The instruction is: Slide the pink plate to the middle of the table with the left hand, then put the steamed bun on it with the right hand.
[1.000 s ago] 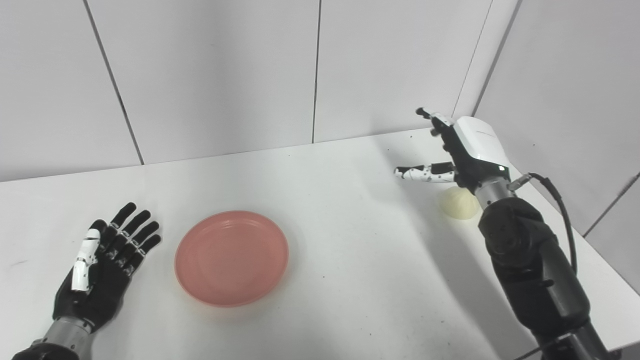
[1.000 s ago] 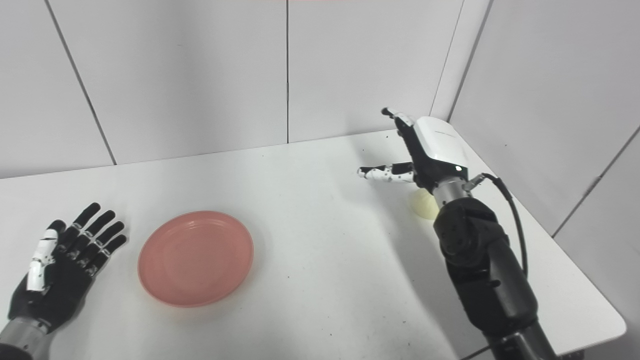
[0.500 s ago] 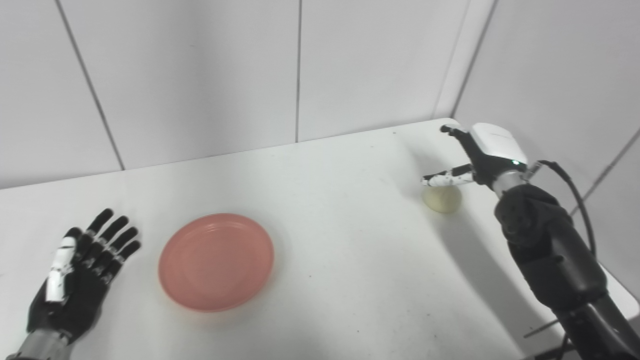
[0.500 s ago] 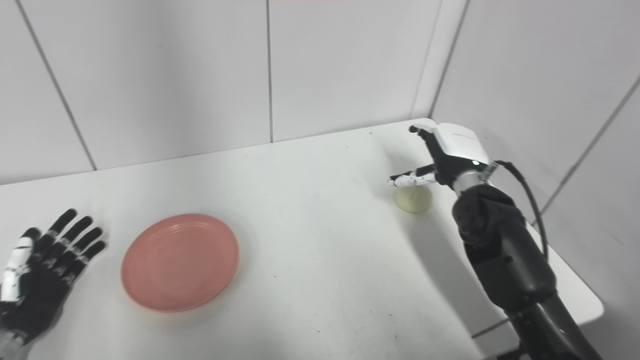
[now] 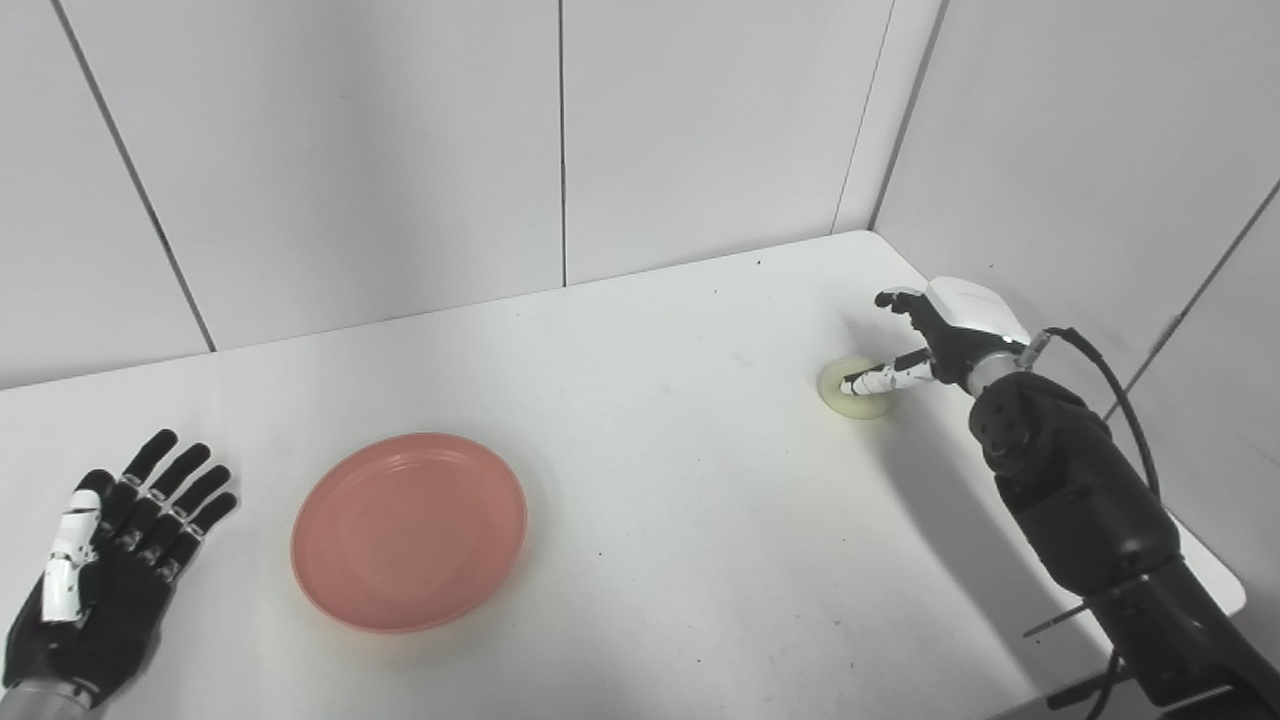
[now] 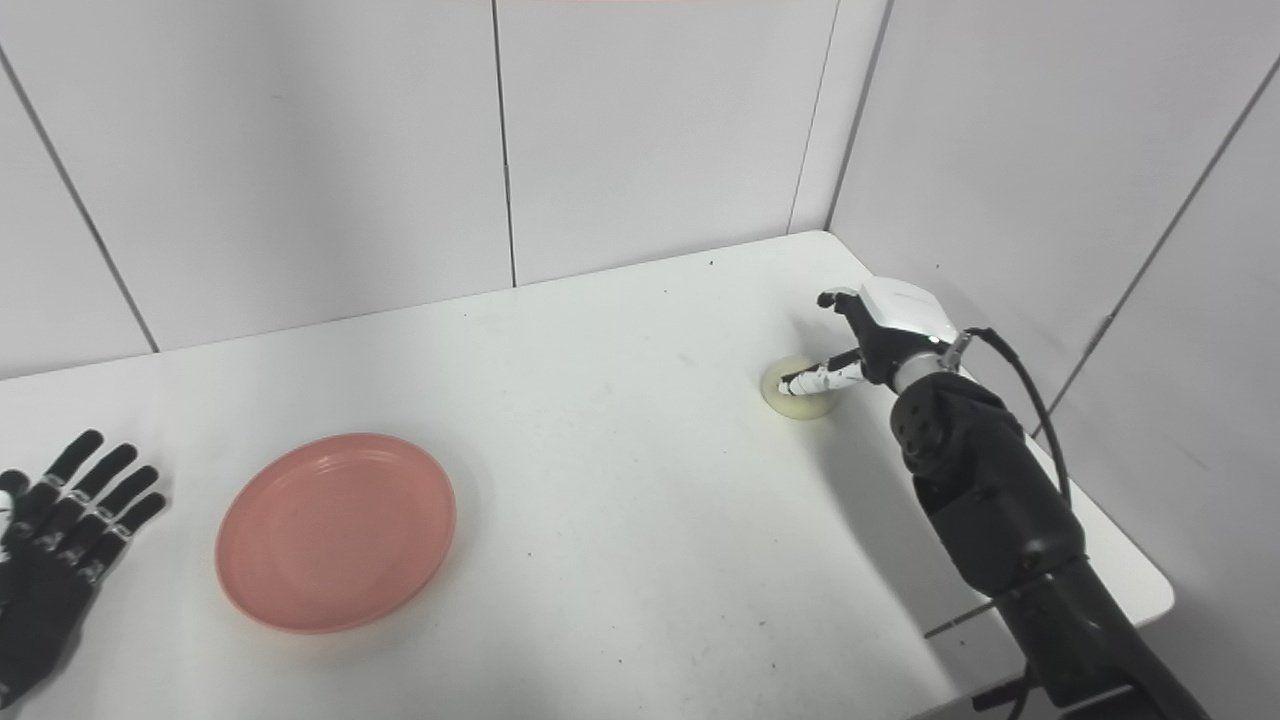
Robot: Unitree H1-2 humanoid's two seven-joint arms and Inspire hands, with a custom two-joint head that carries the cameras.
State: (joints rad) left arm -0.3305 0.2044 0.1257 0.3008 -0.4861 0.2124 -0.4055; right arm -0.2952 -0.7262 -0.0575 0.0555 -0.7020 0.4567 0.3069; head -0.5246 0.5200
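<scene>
Black and spread flat, the left hand [image 5: 100, 570] rests empty beside the pink plate [image 5: 409, 530], left of the table's [image 5: 650, 480] middle. Far right, the right hand [image 5: 935, 335] reaches over the bun [image 5: 850, 392], fingers apart, not yet gripping. Judging by this, the pick-up step is under way; next, closing round it.

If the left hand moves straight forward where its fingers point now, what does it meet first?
Probably nothing: the left hand points up-right, past the far side of the pink plate, over bare table, though depth is uncertain.
</scene>
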